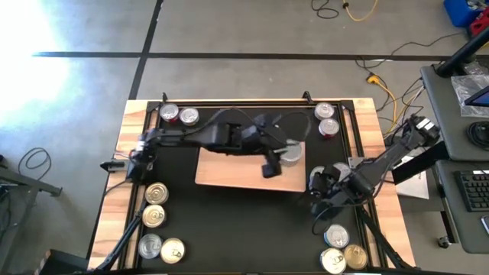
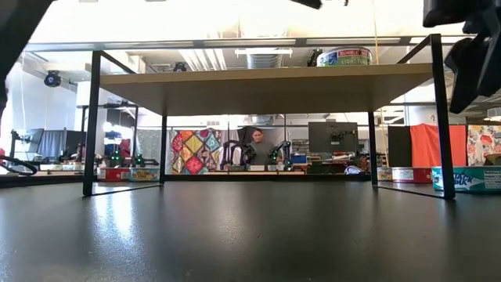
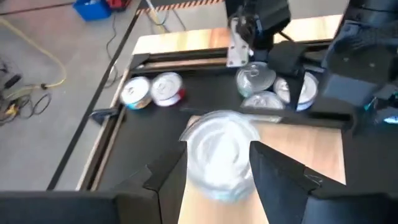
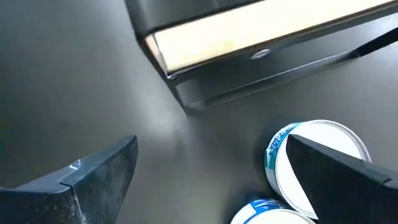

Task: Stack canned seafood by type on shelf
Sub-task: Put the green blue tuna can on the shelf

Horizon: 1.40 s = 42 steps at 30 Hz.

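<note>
While the light-wood shelf (image 1: 229,172) spans the black mat (image 1: 252,221), its right end carries one silver-lidded tin (image 1: 291,153), straddled by the left gripper (image 3: 219,171) with fingers parted, no squeeze visible. Rigid, dense and slick-walled, it probably wants gripping across the sides. The right gripper (image 4: 211,180) gapes empty near the mat's right-hand tins.

The tin (image 3: 221,152) between the left gripper's fingers (image 3: 283,180) is blurred; its label can be partly read in the low view. At lower right of the right wrist view, a dark finger (image 4: 339,177) covers part of a blue-labelled tin (image 4: 311,155); another (image 4: 264,213) is cut off by the bottom edge.
</note>
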Motion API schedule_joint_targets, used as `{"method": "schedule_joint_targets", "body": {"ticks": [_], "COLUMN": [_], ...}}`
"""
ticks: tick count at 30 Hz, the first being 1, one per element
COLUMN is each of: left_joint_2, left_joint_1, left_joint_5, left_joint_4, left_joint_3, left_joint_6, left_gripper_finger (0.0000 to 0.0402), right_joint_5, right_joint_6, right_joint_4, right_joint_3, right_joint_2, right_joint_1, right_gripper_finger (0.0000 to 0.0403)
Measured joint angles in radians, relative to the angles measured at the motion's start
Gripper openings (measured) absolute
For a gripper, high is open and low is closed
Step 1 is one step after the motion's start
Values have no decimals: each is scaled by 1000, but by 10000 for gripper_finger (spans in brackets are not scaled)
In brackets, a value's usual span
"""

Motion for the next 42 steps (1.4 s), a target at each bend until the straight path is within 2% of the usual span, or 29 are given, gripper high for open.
{"method": "schedule_joint_targets", "body": {"ticks": [4,9,16,20,22,30,36,39,42], "left_joint_2": [-119,-288,-511,-606,-638,-756,-761,-741,-724], "left_joint_1": [-2,-27,-112,-132,-138,-185,-186,-186,-186], "left_joint_5": [-2,-1,0,-3,-2,-22,-49,-87,-90], "left_joint_4": [11,67,242,292,281,257,256,257,281], "left_joint_3": [-129,-367,-724,-847,-883,-941,-974,-985,-988], "left_joint_6": [-1,-47,-128,-188,-226,-340,-359,-367,-383], "left_gripper_finger": [153,150,150,150,150,150,150,150,150], "right_joint_5": [56,136,147,141,128,-72,-206,-222,-265], "right_joint_6": [19,73,2,-61,-76,-93,-106,-107,-57], "right_joint_4": [3,-10,-35,-29,-28,-106,-227,-308,-296], "right_joint_3": [28,37,36,36,36,36,36,22,-25], "right_joint_2": [9,2,-3,-3,-3,-11,-41,-67,-121], "right_joint_1": [-4,-47,-158,-227,-255,-258,-255,-231,-220], "right_gripper_finger": [400,400,400,400,400,400,400,400,400]}}
